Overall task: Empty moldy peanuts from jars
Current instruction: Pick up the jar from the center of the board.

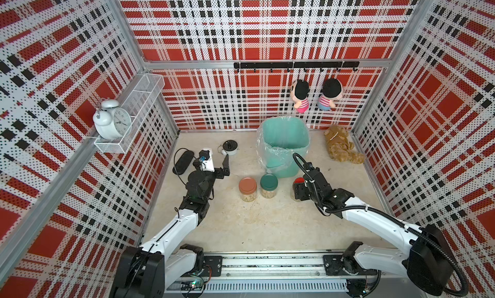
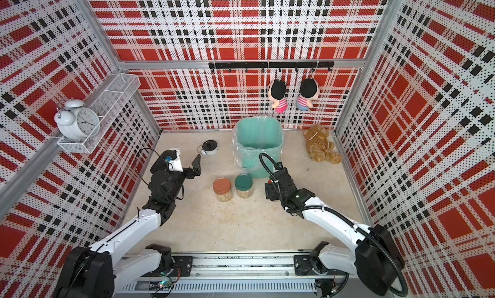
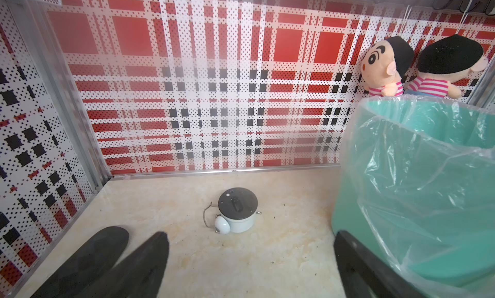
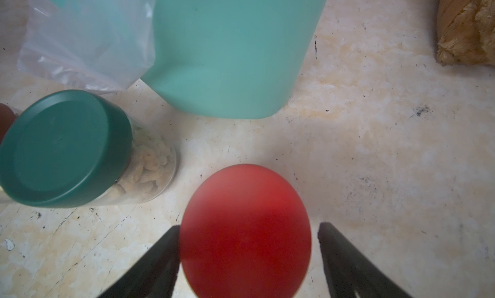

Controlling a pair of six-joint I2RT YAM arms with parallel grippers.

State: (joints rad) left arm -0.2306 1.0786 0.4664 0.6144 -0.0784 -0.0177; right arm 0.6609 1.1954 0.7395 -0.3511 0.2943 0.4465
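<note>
Red-lid jar between my right gripper jaws, gap one side, not clamped. Lopsided squeeze could knock it over. Left gripper wide open, empty.

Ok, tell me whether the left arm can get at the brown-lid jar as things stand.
Probably yes. The left gripper is open and empty, and bare table lies between it and the brown-lid jar; the green-lid jar stands on its far side.

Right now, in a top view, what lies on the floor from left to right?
In order: black case → small clock → brown-lid jar → green-lid jar → red-lid jar → plush dog.
</note>
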